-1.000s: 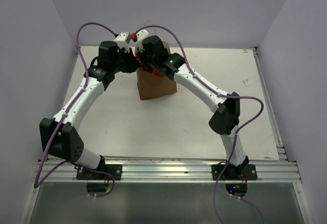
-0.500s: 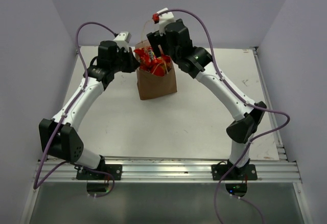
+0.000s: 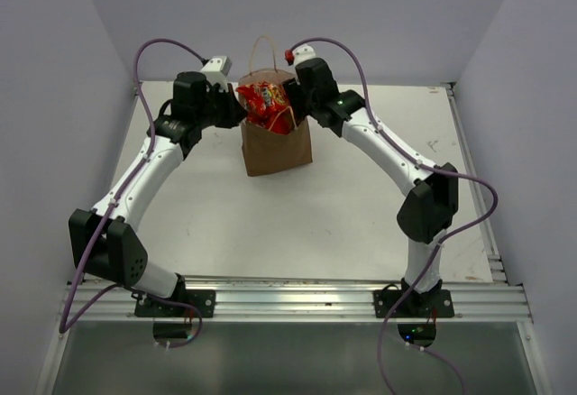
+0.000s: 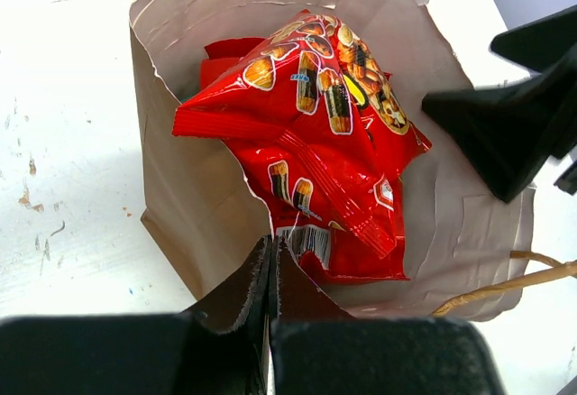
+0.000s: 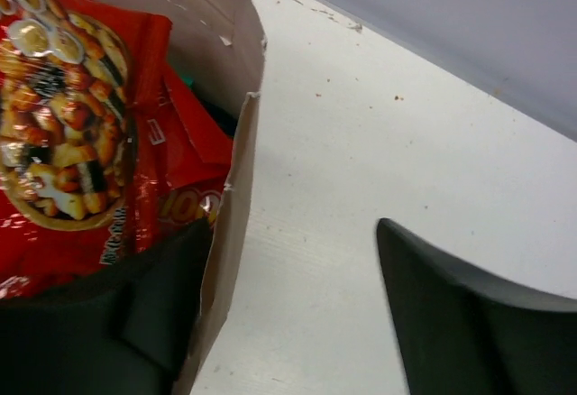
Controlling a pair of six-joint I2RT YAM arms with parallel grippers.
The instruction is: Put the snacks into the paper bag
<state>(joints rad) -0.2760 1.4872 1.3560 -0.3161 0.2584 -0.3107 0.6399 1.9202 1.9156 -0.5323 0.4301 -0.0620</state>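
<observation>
At the table's (image 3: 379, 224) far centre the paper bag (image 3: 275, 150) stands upright, well apart from both side edges, with a red snack packet (image 4: 315, 133) poking above its open rim. The left gripper (image 4: 270, 255) is pinched tight on the bag's left rim. The right gripper (image 5: 293, 233) gapes wide, and the bag's right wall runs between its jaws.
</observation>
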